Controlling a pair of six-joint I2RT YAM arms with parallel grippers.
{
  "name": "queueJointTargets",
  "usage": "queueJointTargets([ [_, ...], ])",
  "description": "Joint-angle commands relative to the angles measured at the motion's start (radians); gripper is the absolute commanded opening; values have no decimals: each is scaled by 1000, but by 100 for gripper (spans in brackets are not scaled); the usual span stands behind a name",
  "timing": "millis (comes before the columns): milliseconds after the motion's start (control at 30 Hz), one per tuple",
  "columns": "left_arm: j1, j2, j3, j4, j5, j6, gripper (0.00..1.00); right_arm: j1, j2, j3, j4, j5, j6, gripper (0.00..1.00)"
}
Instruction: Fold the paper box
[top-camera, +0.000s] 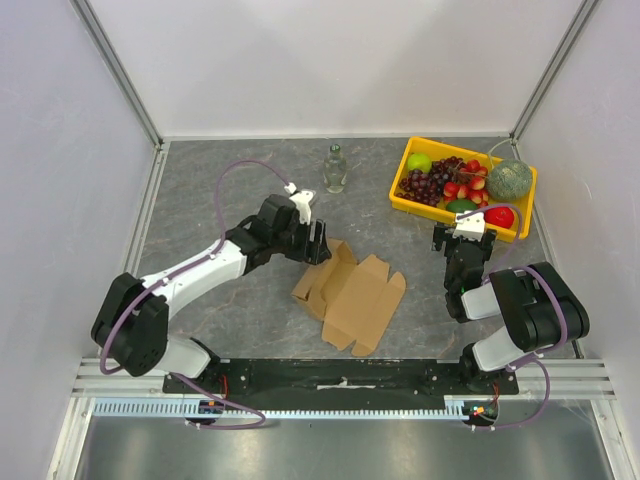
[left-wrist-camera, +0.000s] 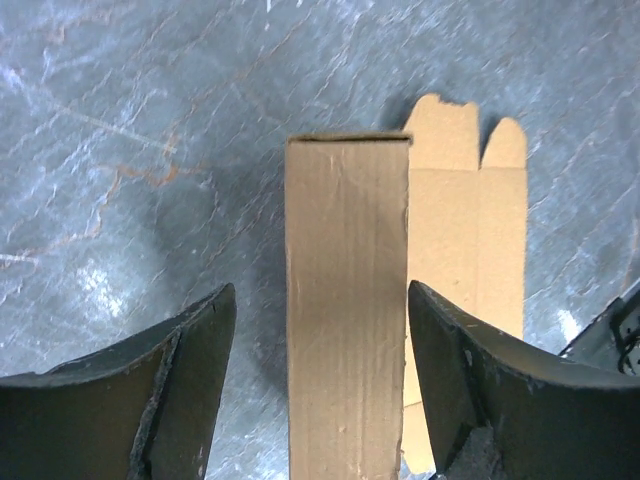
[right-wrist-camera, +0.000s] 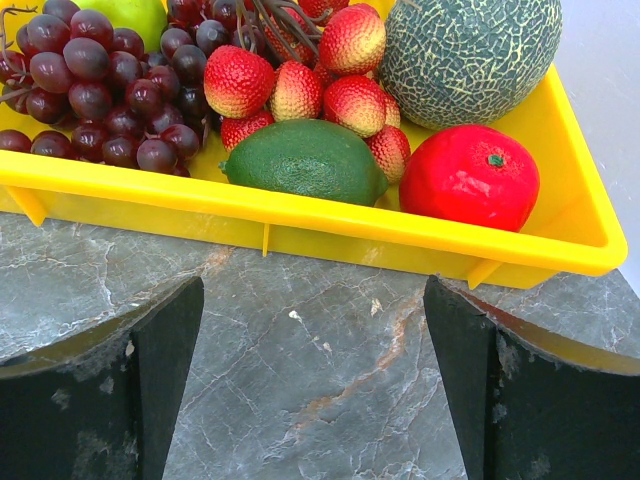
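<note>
Paper box (top-camera: 350, 293) sat mid-table, just ahead of the arm bases, between the two arms and closer to the left one. It was a partly folded box, its walls raised and its lid lying open flat. It lay skewed to the table (top-camera: 230, 200) edges, with one corner toward the bases and the opposite corner under the left gripper (left-wrist-camera: 320, 290).

In the left wrist view, one long panel looked lifted off the surface. It sat nearer the camera than the rest and threw a shadow to one side. That panel's long axis ran straight away from the camera, in line with the gap between the fingers. The flat part beside it ran parallel, with its rounded tabs at the far end.

The left gripper was spread wide and straddled the raised panel. One finger sat close to the panel's edge and the other was well apart from it, so nothing was clamped. Likely reason: it was lined up along the crease to pinch or push that panel over. That puts the fold partway along.

The right gripper (right-wrist-camera: 314, 290) was also released and empty. It hung over bare table just in front of the yellow tray (right-wrist-camera: 300, 215) of fruit, well apart from the cardboard. Probably it was parked out of the way, though it could hold the box down if the box slid.

A glass bottle (top-camera: 335, 168) stood at the far side, beyond the left gripper and clear of the work.
</note>
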Motion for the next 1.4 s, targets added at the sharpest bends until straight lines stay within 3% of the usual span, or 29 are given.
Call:
queueJointTargets([
  [0, -42, 20, 118, -77, 12, 56, 77, -4, 0, 20, 32, 17, 14, 98],
  [333, -296, 17, 227, -297, -419, 107, 80, -5, 0, 18, 30, 15, 15, 98],
  [567, -427, 123, 263, -446, -692, 120, 75, -4, -1, 20, 32, 14, 12, 98],
  [1033, -465, 170, 255, -453, -730, 110, 42, -4, -1, 22, 32, 17, 14, 98],
  [1367, -464, 144, 220, -431, -718, 84, 35, -4, -1, 22, 32, 15, 14, 98],
])
